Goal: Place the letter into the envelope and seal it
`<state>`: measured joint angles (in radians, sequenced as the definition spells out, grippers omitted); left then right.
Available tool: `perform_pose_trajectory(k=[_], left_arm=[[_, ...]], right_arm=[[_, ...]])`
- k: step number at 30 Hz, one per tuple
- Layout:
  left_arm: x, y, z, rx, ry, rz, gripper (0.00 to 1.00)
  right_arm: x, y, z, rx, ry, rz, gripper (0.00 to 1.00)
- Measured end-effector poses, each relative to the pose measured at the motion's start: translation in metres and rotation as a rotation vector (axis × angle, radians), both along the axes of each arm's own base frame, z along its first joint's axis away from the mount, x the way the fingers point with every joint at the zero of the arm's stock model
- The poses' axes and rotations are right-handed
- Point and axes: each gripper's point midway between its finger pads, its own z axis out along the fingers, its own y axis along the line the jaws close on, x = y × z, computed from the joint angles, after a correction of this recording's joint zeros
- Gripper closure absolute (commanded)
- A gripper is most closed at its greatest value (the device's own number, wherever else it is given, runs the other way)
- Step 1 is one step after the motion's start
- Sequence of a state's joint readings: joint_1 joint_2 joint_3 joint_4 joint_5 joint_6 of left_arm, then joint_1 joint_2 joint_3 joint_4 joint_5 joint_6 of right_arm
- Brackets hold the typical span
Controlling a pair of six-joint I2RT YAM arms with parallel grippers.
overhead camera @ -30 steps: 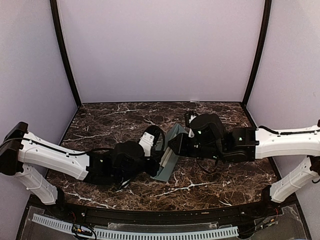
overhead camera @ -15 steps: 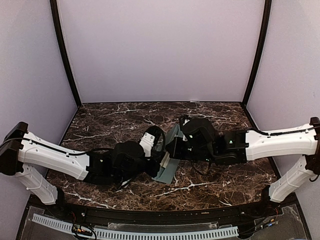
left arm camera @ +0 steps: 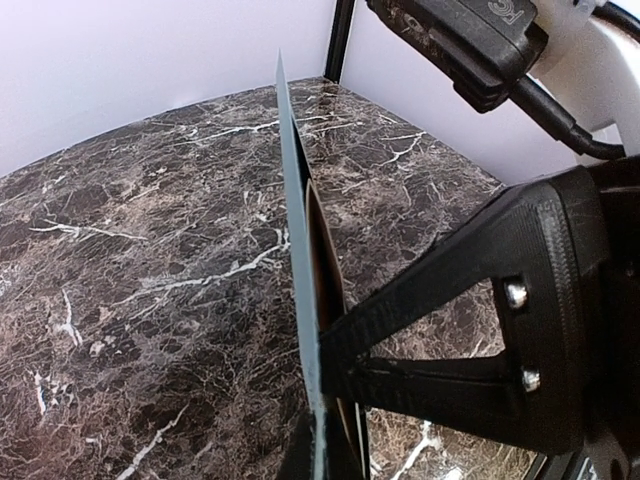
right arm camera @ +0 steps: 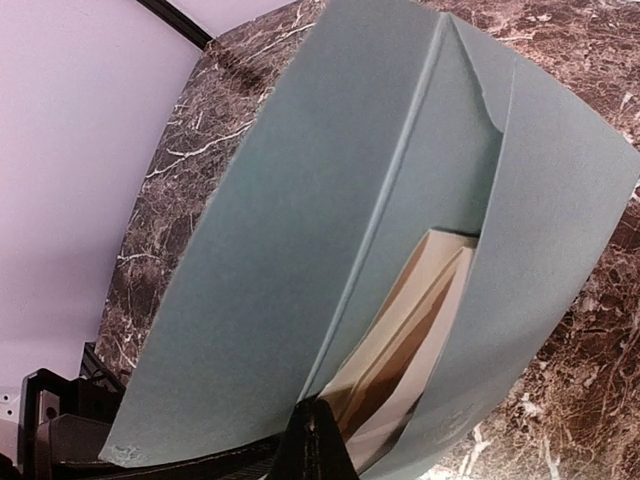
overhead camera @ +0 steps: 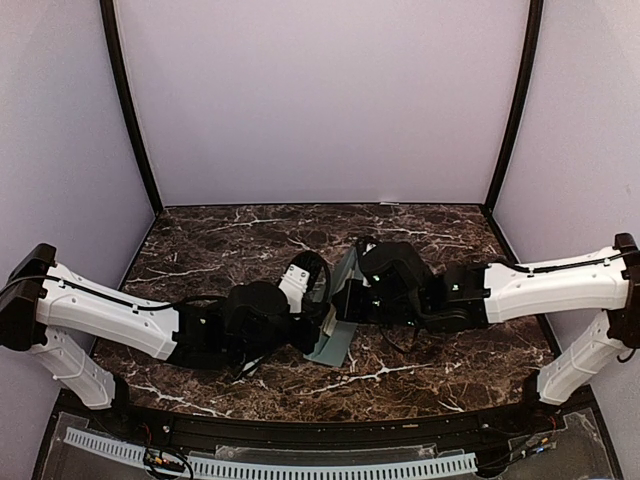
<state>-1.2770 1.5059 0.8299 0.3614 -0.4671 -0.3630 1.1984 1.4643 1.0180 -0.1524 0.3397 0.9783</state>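
Observation:
The pale teal envelope (overhead camera: pixel 332 346) stands on edge mid-table between both arms. In the left wrist view I see the envelope (left arm camera: pixel 296 240) edge-on, and my left gripper (left arm camera: pixel 335 445) is shut on its lower edge. The right wrist view shows the envelope (right arm camera: pixel 270 240) with its flap spread left and its front panel bowed right. The cream folded letter (right arm camera: pixel 430 315) sits inside the pocket. My right gripper (right arm camera: pixel 318 440) is shut, fingertips pinched at the flap's crease by the pocket mouth. From above, the right gripper (overhead camera: pixel 345 297) meets the left gripper (overhead camera: pixel 322 320) at the envelope.
The dark marble table (overhead camera: pixel 220 250) is bounded by lilac walls with black corner posts (overhead camera: pixel 130 110). The right arm's black finger frame (left arm camera: pixel 490 300) crowds the left wrist view, its cable housing (left arm camera: pixel 470 45) above. A cable tray (overhead camera: pixel 270 465) runs along the near edge.
The right arm slid left toward the envelope and its jaws closed at the flap's crease. The left arm and envelope stayed put.

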Motion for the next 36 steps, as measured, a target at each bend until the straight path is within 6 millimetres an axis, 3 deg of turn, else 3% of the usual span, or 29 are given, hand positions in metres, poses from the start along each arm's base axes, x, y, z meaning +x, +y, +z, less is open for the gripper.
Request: perform_pose_trajectory(k=[19, 22, 27, 36], left_arm=[[-0.002, -0.001, 0.000, -0.001, 0.004, -0.011, 1.00], [-0.001, -0.001, 0.000, -0.002, 0.003, -0.009, 1.00], [0.000, 0.000, 0.001, -0.002, -0.003, 0.002, 1.00], [0.001, 0.000, 0.001, -0.002, -0.004, 0.004, 1.00]], right_arm=[[0.000, -0.001, -0.019, -0.025, 0.009, 0.000, 1.00], [-0.001, -0.002, -0.018, -0.027, 0.006, 0.003, 0.91], [-0.003, -0.004, -0.004, -0.007, -0.013, 0.025, 0.75], [-0.007, -0.015, 0.034, 0.077, -0.056, 0.023, 0.74]])
